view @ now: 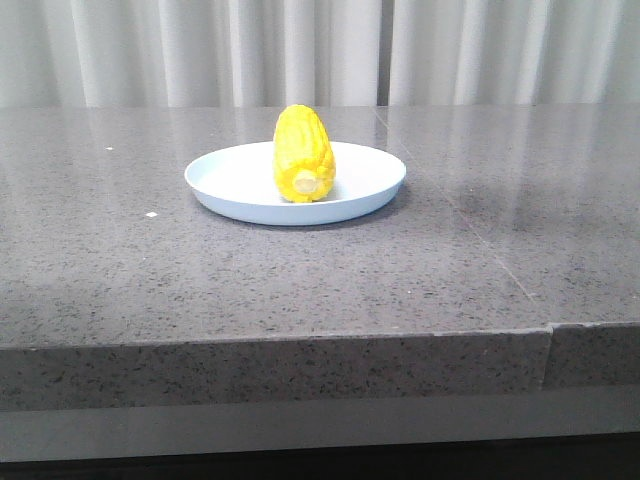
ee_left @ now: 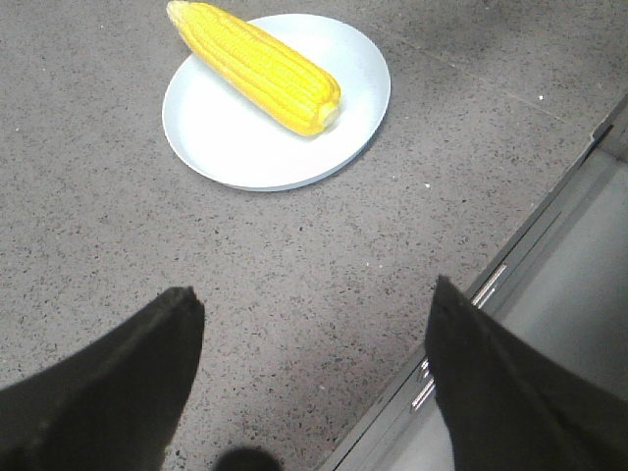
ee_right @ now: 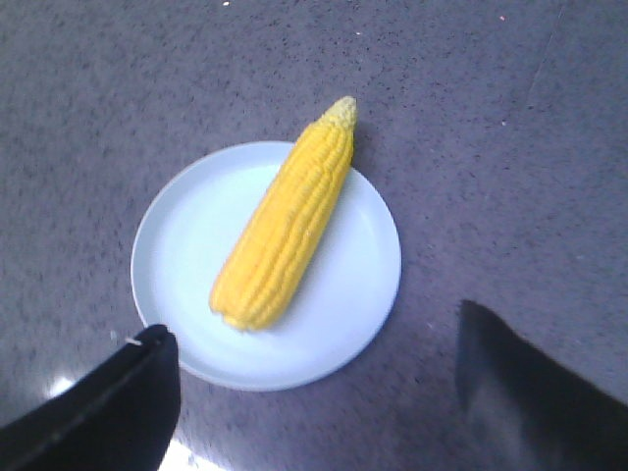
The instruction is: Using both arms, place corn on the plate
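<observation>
— Where is the corn [view: 303,155]?
— It lies on the plate [view: 232,178], its tip past the rim.
— And the grippers?
— The left gripper [ee_left: 312,312] is part open and the right gripper [ee_right: 312,339] gapes wide, both empty, near the plate.

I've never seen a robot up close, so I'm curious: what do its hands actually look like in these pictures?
Only the fingers show, in the two wrist views. The left hand has two plain matte black fingers, wedge-shaped and narrowing towards the tips. The right hand looks alike: two dark black tapering fingers, slightly blurred. No cables, markings or labels are visible.
</observation>
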`<action>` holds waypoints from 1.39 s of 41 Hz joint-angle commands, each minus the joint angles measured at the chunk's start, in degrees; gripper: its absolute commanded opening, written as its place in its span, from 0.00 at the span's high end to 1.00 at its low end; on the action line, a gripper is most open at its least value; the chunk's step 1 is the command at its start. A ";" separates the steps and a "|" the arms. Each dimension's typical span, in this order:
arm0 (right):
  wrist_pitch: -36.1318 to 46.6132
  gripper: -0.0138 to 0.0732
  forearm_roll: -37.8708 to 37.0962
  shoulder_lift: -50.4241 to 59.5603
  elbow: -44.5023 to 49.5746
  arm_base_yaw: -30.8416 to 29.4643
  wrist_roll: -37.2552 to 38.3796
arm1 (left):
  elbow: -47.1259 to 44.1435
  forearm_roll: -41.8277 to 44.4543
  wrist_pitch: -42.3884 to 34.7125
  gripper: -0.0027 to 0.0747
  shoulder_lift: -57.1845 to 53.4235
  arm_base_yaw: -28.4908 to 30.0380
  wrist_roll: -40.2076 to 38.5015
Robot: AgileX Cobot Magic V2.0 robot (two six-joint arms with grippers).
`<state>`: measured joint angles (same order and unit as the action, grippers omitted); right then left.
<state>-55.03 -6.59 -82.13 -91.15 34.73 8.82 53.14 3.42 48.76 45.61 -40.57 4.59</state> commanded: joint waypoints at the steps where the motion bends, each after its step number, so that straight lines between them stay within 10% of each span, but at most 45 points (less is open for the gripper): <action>1: -4.39 0.15 1.57 6.01 -1.66 0.22 -8.82 | 1.56 -0.34 -3.82 0.35 -0.14 -0.49 -0.62; 43: -1.67 0.16 12.00 54.01 37.57 0.22 -12.07 | 1.56 -0.34 -4.16 0.35 -0.14 -0.49 -0.62; 57: -2.10 0.78 12.00 54.69 38.36 0.22 -12.07 | 1.56 -0.34 -4.16 0.68 -0.14 -0.49 -0.62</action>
<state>-60.97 5.14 -27.06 -51.61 34.73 -2.76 53.14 3.42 48.66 45.61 -40.57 4.49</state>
